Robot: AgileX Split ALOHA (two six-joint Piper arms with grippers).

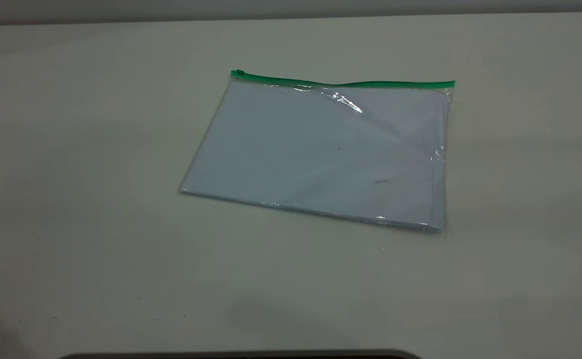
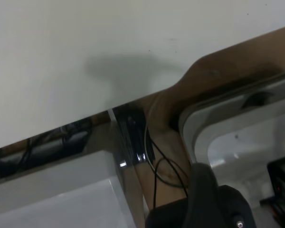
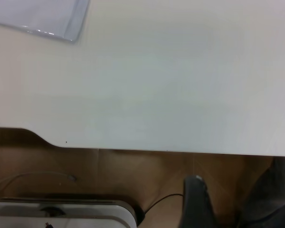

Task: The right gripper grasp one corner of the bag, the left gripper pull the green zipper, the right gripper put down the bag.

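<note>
across the middle of the pale table (image 1: 71,199) the bag (image 1: 320,149) is laid flat, nothing touching it, with pale blue-white sheets seen through its crinkled plastic. the table is the largest thing shown and no arm is seen over it in the exterior view. along the bag's far long edge the green zipper (image 1: 350,84) is run, slightly buckled near its middle, and its small slider tab (image 1: 237,73) is sat at the end nearer the left arm's side, so the zipper is judged not yet pulled. the corner of the bag (image 1: 449,86) at the zipper's other end is lying on the table, ungrasped.

in the right wrist view only a lower corner of the bag is caught, well apart from that camera, and a dark piece of the right gripper (image 3: 195,202) is seen off the table's edge. a dark piece of the left gripper (image 2: 213,199) is likewise seen beyond the table's edge. whether either pincer is open or closed cannot be told.

none of the 3 steps is judged done: the grasp, the pull and the put-down are all left.
</note>
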